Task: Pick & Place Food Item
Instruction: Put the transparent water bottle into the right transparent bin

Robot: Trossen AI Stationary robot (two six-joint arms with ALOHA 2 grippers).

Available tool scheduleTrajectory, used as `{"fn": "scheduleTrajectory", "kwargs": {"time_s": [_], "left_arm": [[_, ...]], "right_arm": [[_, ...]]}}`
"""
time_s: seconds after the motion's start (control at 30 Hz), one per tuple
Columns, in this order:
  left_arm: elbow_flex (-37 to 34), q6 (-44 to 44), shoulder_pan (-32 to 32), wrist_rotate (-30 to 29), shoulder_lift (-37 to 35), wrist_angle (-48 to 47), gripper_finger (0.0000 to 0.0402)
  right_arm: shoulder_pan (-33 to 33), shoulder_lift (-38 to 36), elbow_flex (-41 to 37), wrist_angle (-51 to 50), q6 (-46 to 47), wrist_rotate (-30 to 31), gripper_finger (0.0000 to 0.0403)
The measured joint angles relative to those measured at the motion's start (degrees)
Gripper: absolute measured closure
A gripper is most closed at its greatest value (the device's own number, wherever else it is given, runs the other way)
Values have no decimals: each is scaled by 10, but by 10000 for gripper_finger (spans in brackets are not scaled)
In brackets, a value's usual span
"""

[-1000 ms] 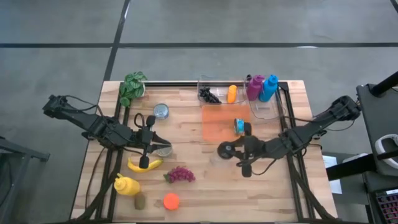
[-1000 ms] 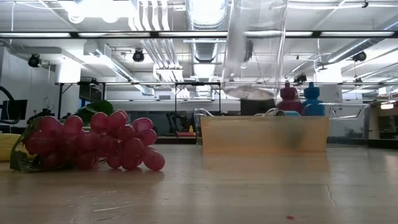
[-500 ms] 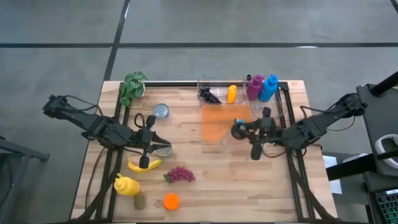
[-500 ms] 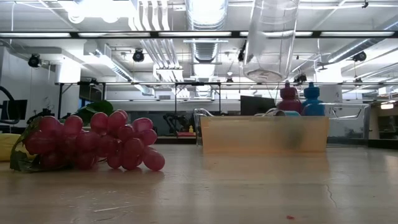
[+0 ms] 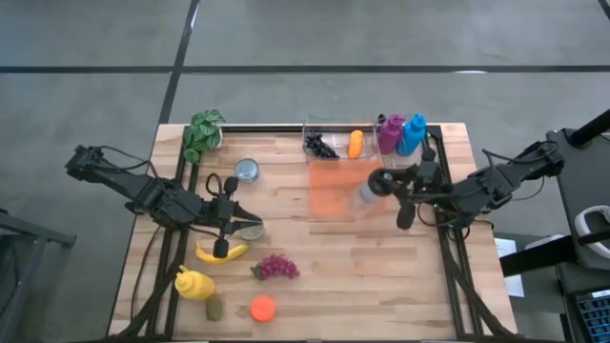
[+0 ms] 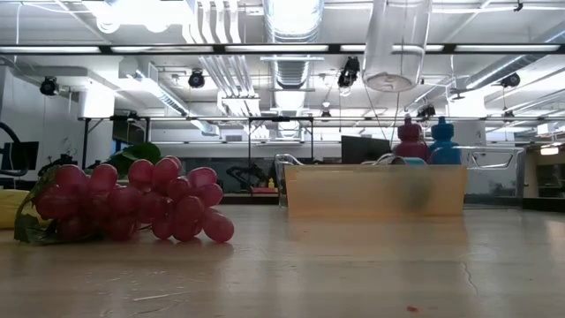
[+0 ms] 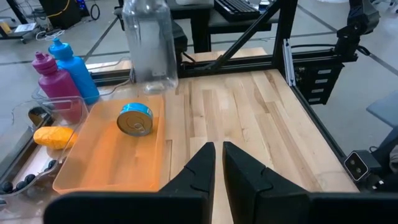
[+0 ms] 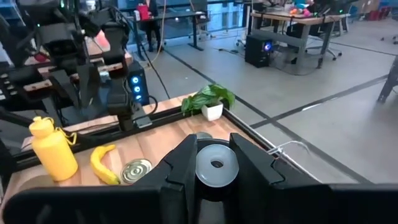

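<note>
On the wooden table (image 5: pixel 315 276) lies a shallow orange tray (image 5: pixel 329 191) with a small can (image 7: pixel 135 118) in it. The right gripper (image 8: pixel 212 163) is clamped around a clear bottle (image 5: pixel 369 190), carried in the air above the tray. It looks light, stiff and smooth, so likely slippery; a grip around the body, near the cap, seems safest. The left gripper (image 7: pixel 217 163) waits, fingers nearly together and empty, near the banana (image 5: pixel 221 252).
</note>
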Motion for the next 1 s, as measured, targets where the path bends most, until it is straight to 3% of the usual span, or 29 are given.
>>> {"fn": "scheduleTrajectory", "kwargs": {"time_s": [0.27, 0.63, 1.0], "left_arm": [[0, 0, 0, 0, 0, 1, 369], [0, 2, 0, 0, 0, 1, 369], [0, 2, 0, 0, 0, 1, 369]], "right_arm": [[0, -1, 44, -85, 43, 45, 328], [0, 0, 91, -271, 209, 106, 328], [1, -12, 93, -301, 235, 148, 328]]}}
